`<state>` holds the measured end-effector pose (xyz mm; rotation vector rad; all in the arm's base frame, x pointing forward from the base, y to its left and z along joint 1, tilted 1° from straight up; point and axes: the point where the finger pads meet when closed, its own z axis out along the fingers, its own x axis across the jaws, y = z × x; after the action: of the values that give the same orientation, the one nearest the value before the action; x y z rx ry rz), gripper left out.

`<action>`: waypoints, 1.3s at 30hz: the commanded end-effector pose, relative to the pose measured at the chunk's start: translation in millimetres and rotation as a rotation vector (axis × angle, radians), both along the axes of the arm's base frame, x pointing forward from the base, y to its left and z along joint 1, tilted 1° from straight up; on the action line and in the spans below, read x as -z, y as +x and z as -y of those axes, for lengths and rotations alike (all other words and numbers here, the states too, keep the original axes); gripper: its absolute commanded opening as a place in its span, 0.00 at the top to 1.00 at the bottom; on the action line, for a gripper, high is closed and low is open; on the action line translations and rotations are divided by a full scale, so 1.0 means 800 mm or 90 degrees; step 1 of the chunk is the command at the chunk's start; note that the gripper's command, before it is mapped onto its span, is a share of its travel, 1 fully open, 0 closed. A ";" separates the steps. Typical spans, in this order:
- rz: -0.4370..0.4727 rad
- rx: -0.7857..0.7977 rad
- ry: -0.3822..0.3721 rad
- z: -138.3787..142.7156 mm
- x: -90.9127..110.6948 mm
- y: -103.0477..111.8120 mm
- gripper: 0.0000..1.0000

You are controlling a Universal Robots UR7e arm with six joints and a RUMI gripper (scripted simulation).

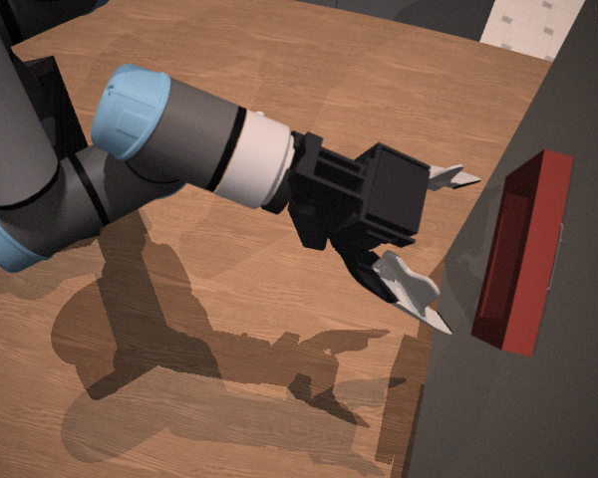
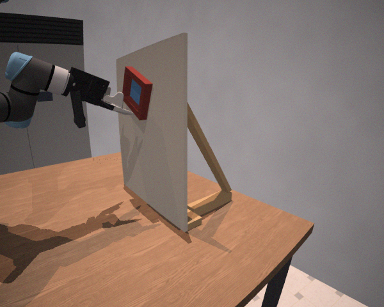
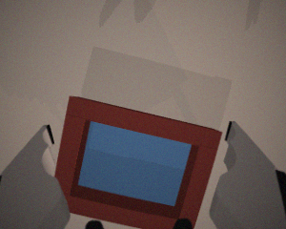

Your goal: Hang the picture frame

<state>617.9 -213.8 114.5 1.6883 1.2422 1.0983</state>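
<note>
So there's a plain grey wall in the back, a grey cabinet off to one side, and a wood-grain table with pale tiled floor showing past its edge. Standing upright on the table is a big flat panel, propped from behind by a wooden brace that runs down at a slant to some wooden foot pieces.

The picture frame, red with a blue middle, is up on the front face of the panel, well above the table. In the wrist view it looks tilted against the camera, but the camera may be rolled, so I can't tell from that if it's level. The screw is hidden, so no clue whether the frame sits on the shank or the head. From the top there's a thin pale wire-like bit along the frame's back side.

The tool is spread wide with nothing pinched, its pale fingers pointing at the panel, one on each side of the frame in the wrist view.
</note>
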 end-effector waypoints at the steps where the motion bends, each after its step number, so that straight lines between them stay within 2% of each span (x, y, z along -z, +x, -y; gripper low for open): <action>1: 0.004 -0.003 -0.012 0.001 -0.002 0.000 0.00; 9: 0.016 -0.014 -0.064 0.008 -0.011 -0.003 0.00; 17: 0.039 -0.033 -0.168 0.019 -0.026 -0.008 0.00; 19: 0.039 -0.033 -0.168 0.019 -0.026 -0.008 0.00; 33: 0.074 -0.061 -0.366 0.035 -0.056 -0.021 0.00; 39: 0.079 -0.064 -0.403 0.038 -0.061 -0.024 0.00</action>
<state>601.0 -241.7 158.4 1.1354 1.4072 0.7755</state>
